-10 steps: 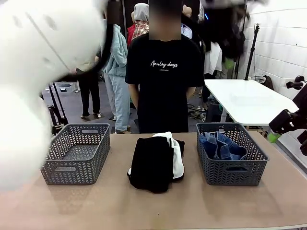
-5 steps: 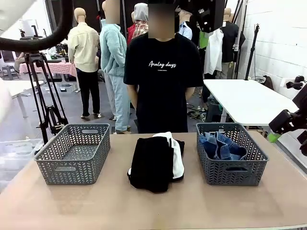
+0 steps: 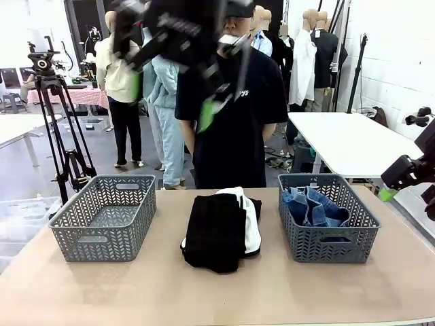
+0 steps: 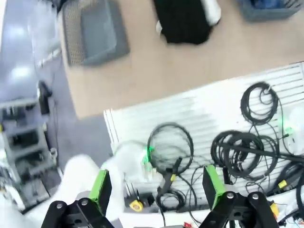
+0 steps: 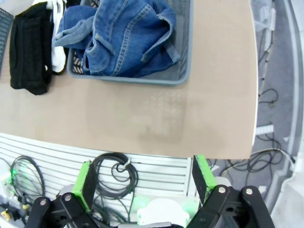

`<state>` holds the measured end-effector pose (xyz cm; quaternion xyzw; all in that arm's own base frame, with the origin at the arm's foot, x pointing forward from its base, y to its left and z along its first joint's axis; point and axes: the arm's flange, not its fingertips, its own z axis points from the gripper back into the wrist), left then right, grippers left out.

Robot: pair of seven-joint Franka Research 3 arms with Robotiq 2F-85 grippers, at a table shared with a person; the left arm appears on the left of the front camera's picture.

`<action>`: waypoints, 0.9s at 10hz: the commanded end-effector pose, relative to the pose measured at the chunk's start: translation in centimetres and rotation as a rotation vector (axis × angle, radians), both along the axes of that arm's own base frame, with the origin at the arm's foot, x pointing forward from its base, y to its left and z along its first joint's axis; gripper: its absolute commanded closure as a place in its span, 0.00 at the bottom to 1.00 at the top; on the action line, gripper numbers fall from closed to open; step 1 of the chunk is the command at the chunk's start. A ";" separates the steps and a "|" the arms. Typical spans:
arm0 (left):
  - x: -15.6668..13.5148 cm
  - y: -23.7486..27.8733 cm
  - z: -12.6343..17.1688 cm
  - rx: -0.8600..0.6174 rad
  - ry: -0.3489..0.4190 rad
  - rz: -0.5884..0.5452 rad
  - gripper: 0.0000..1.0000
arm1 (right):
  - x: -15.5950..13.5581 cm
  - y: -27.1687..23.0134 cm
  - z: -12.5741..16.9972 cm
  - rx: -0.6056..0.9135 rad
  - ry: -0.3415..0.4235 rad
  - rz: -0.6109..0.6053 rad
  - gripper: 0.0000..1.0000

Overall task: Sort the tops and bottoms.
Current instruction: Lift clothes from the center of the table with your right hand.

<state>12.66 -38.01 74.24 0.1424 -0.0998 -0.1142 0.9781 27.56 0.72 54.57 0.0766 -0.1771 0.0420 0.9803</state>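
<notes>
A pile of garments lies at the table's middle: a folded black piece (image 3: 214, 232) on top, a white piece (image 3: 251, 224) sticking out at its right, and more black fabric (image 3: 256, 206) behind that. A blue denim piece (image 3: 314, 207) is bunched up in the right basket (image 3: 329, 244). My left gripper (image 3: 211, 102) is a blur high above the table, in front of the standing person, and its jaws are open (image 4: 156, 183). My right gripper (image 3: 391, 190) hangs off the table's right edge, open (image 5: 142, 178) and holding nothing, looking down on the denim (image 5: 126, 35).
An empty grey basket (image 3: 105, 217) stands at the table's left. A person in a black printed T-shirt (image 3: 234, 136) stands at the far edge. A tripod (image 3: 64, 129) is behind the table at the left, and a white table (image 3: 350, 139) at the right. Cables (image 4: 259, 137) lie below the near edge.
My left arm has swung leftward from the right at the same height, and its gripper is now in front of the person. The right arm and the garments have not moved.
</notes>
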 end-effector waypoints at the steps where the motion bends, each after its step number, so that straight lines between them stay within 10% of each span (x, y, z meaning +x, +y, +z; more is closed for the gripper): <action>1: 2.5 -2.7 2.3 -0.008 -0.029 -0.085 0.00 | 0.1 0.0 0.0 0.009 -0.001 0.010 0.00; 6: 3.3 -2.2 1.0 -0.006 -0.022 -0.070 0.00 | 0.1 0.0 0.0 0.009 -0.001 0.010 0.00; 9: 3.8 9.1 2.8 -0.170 -0.157 0.015 0.00 | 0.1 0.0 0.0 0.009 -0.001 0.010 0.00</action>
